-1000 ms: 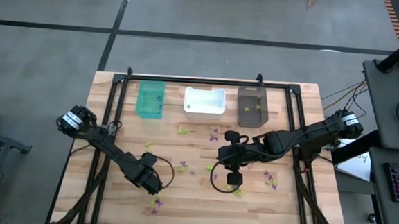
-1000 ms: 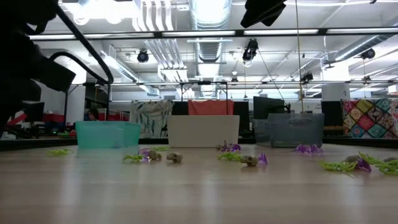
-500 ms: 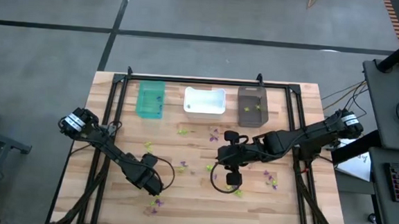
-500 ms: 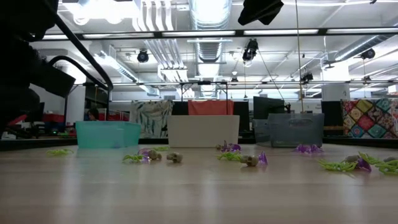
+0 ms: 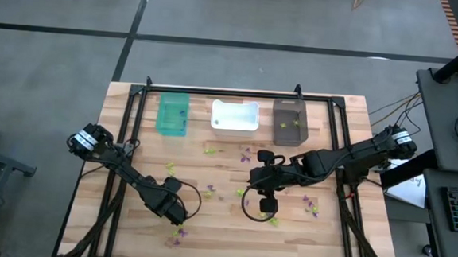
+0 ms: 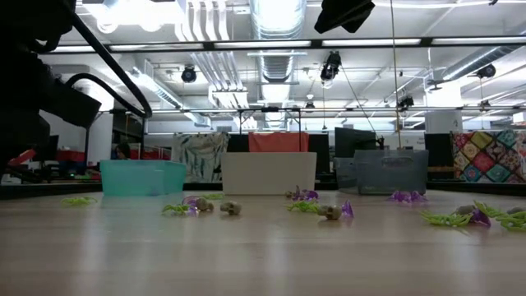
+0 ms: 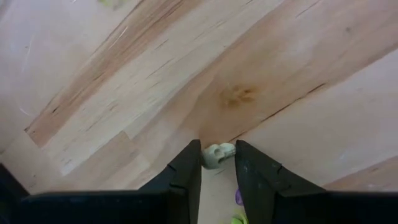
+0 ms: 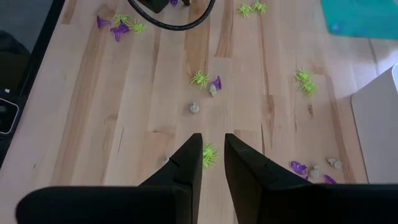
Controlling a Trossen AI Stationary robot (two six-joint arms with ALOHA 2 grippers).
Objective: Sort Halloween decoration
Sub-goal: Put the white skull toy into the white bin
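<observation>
Two arms work over the counter (image 5: 126,242). Left gripper (image 7: 217,163), near the front edge, has its fingers pinching a pale skull trinket (image 7: 215,155). Right gripper (image 8: 211,155) hovers mid-counter, fingers narrowly parted over a lime-green spider (image 8: 208,154). Purple, green and pale trinkets (image 5: 209,193) lie scattered. At the far edge stand the teal bin (image 5: 173,115), white bin (image 5: 235,115) and brown bin (image 5: 289,122); the brown one holds small pieces, the white one looks empty.

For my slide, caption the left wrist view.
Left gripper low over the wooden table, its fingers bracketing a pale skull trinket.
</observation>
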